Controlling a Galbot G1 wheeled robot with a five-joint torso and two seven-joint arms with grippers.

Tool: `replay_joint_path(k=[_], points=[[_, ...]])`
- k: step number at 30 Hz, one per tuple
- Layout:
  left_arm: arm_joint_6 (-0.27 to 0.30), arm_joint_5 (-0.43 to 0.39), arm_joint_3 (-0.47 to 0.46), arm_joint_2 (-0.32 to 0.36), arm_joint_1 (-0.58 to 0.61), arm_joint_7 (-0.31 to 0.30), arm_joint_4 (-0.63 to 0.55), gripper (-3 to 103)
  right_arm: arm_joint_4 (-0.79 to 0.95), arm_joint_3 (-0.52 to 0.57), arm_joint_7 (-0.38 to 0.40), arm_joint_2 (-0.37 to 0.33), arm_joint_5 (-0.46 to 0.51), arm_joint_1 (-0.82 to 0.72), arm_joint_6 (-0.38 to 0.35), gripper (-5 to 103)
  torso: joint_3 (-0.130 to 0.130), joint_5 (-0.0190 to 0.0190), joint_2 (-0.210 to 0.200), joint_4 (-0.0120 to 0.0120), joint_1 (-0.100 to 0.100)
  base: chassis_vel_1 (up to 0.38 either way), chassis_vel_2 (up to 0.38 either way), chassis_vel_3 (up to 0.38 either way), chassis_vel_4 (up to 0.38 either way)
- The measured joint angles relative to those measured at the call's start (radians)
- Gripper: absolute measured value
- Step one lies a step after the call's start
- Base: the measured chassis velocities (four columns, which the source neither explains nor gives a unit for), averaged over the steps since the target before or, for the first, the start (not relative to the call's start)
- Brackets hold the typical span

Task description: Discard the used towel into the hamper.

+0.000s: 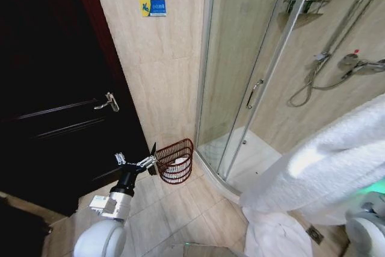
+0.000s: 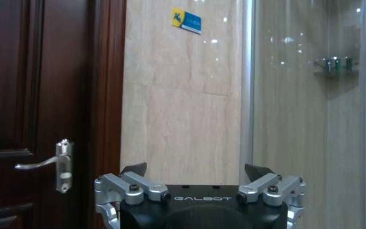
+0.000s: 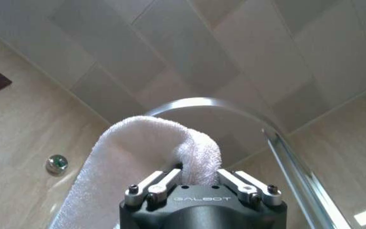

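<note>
Right gripper [image 3: 196,175] clenches the thick white towel [image 1: 337,161] (fluffy, draped); left gripper [image 2: 196,171] released.

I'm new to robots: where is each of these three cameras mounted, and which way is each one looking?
Head view: on the head, looking down at the round reddish-brown wire hamper; the left gripper and the white terry towel show.
Left wrist view: looks past the open left gripper at the beige tiled wall.
Right wrist view: looks up at the ceiling; the right gripper clamps the towel.
Head and left wrist views share the blue wall sticker.
</note>
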Motion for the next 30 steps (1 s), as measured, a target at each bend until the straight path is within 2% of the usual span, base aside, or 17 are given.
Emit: replay_joint_path(k=[20, 30], points=[[0.000, 0.000, 0.000, 0.000, 0.000, 0.000, 0.000, 100, -0.001, -0.020, 0.003, -0.023, 0.002, 0.025, 0.004, 11, 0.000, 0.0001, 0.000, -0.0001, 0.000, 0.014, 0.012, -0.009, -0.007], [0.000, 0.000, 0.000, 0.000, 0.000, 0.000, 0.000, 100, -0.002, -0.019, 0.000, -0.022, 0.001, 0.028, 0.004, 11, 0.000, 0.0002, 0.000, 0.0000, 0.000, 0.059, 0.052, 0.062, 0.058]])
